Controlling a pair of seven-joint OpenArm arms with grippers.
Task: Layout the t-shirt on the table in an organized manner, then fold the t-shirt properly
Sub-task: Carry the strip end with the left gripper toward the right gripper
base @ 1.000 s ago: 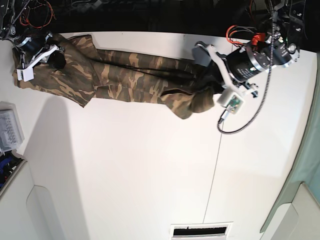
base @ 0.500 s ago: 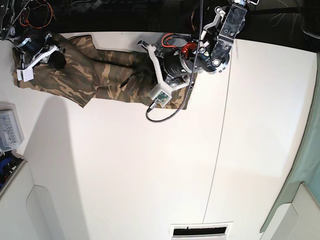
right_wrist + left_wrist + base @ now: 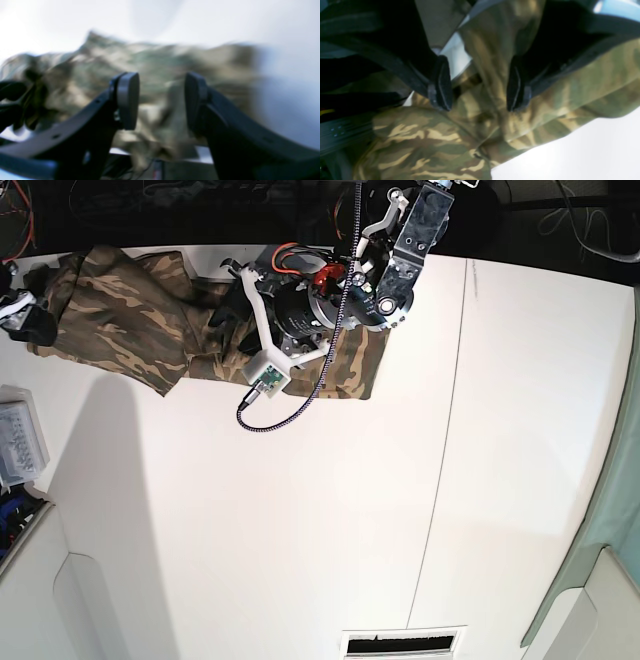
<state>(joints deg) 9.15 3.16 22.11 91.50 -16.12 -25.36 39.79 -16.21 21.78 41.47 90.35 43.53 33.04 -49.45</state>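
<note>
Letting go: both grippers, left (image 3: 480, 85) and right (image 3: 161, 100), just released camouflage-print cloth t-shirt (image 3: 130, 330), jaws apart; end folded toward 9 o'clock, fold step done probably.

Most of the counter (image 3: 300, 530) lies bare and open to passage, crossed only by a thin dark seam. The t-shirt (image 3: 130, 330) bunches along the far edge, with the left arm (image 3: 300, 305) stretched over its middle (a looping cable (image 3: 285, 410) hangs beside it). A clear bin (image 3: 20, 440) crowds one side.
</note>
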